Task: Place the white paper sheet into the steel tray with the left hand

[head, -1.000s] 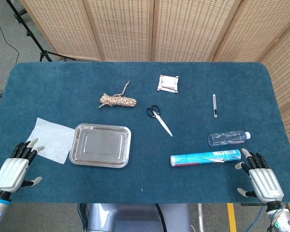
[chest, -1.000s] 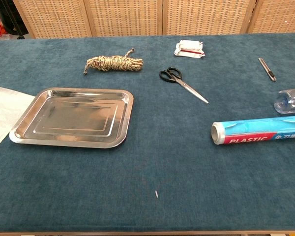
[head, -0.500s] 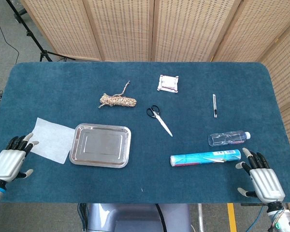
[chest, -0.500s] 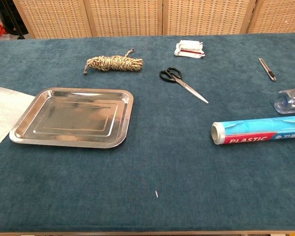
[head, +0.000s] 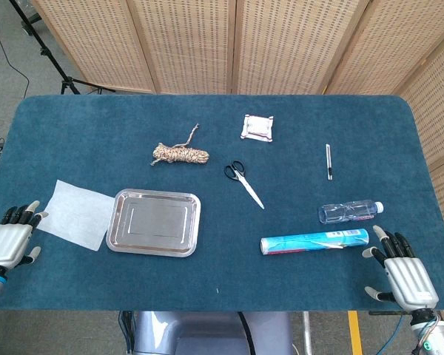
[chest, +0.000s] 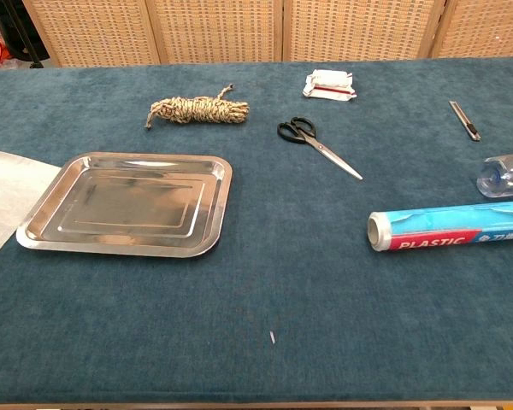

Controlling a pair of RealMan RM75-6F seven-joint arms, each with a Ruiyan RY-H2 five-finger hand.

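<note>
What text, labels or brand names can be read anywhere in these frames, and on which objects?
"PLASTIC": on the plastic wrap roll, white letters on its red band, chest view.
More print to the right on the same roll: too small to read.
White packet with a red mark: unreadable.
Water bottle: no label legible.

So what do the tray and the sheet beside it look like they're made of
The tray looks like polished steel: silvery, with mirror-like reflections on its rim and floor. The sheet looks like thin white paper, possibly tissue: matte, flat, and slightly translucent where it meets the cloth in the chest view.
</note>
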